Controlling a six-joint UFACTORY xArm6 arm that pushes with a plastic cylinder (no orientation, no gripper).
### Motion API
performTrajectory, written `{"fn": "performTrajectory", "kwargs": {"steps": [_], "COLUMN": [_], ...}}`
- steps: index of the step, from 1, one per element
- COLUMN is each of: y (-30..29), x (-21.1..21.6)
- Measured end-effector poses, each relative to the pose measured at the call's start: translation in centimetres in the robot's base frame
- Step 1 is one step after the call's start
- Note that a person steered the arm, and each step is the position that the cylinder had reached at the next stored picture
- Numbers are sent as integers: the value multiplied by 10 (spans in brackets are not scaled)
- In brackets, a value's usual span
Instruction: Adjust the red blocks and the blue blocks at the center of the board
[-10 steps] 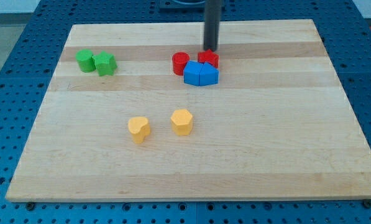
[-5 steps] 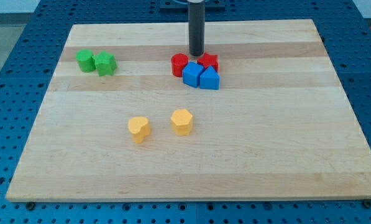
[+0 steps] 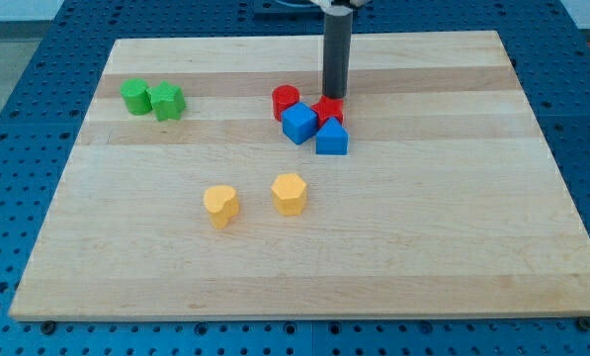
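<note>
— So, what is biggest before you?

— That would be the wooden board (image 3: 304, 257), pale planks with the grain running from the view's left to the view's right, lying on a blue perforated table (image 3: 18, 109).

— And your rod?

— It comes down upright from the view's top, dark and straight. I have no claw to open or close, only my tip (image 3: 333, 95), which sits at the top edge of the red star-like block (image 3: 327, 110), touching it or very nearly so.

— Where are the red and blue blocks?

— Above the board's centre, a little to the view's right, packed in one tight cluster. The red cylinder (image 3: 286, 101) stands at the cluster's left. Just below it is the blue cube (image 3: 298, 124), turned so one corner points toward the view's bottom. At the lower right sits the blue block with a peaked top (image 3: 332, 137), its ridge pointing up the view toward the red star-like block. The cluster's long axis slants from upper left to lower right.

— And the others?

— Well apart. Two green blocks (image 3: 152, 98) touch side by side near the upper left. Lower down, the yellow heart-shaped block (image 3: 220, 205) and the yellow hexagonal block (image 3: 289, 193) stand near each other, not touching.
</note>
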State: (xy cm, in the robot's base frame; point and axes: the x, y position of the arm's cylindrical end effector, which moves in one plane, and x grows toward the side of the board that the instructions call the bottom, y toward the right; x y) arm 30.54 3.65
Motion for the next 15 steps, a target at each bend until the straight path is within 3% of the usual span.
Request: {"fn": "performTrajectory", "kwargs": {"steps": [1,3,7,9,13,15], "y": [-31,-83,-93,-136,-60,-70], "x": [-17,-6,23,25,34,34]}}
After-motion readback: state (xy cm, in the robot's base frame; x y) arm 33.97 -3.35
